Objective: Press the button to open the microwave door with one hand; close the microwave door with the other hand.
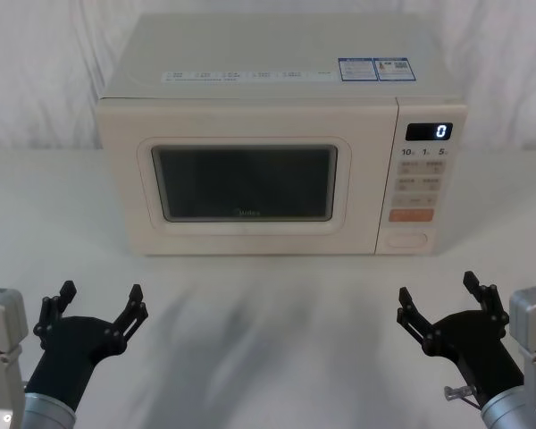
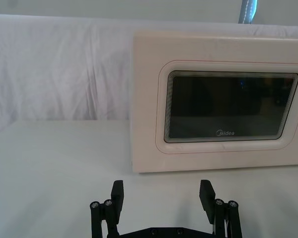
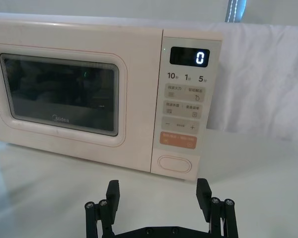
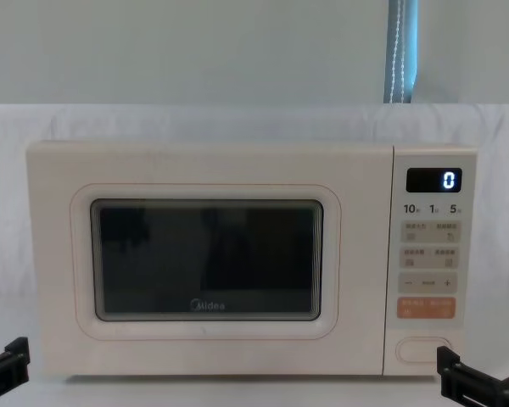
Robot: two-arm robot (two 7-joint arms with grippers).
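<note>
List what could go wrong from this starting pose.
1. The button sits just under the orange key; the open right gripper might press the wrong key.
2. The microwave door is shut; once released it may swing toward the open left gripper waiting in front.
3. A hard press could push the microwave back.

The microwave [image 2: 218,101] is cut off at the frame edge in the left wrist view, so its control panel is out of sight. The dark door [image 4: 208,261] glass hides the inside. The small grey labels on the keys [image 1: 420,183] are too small to read.
</note>
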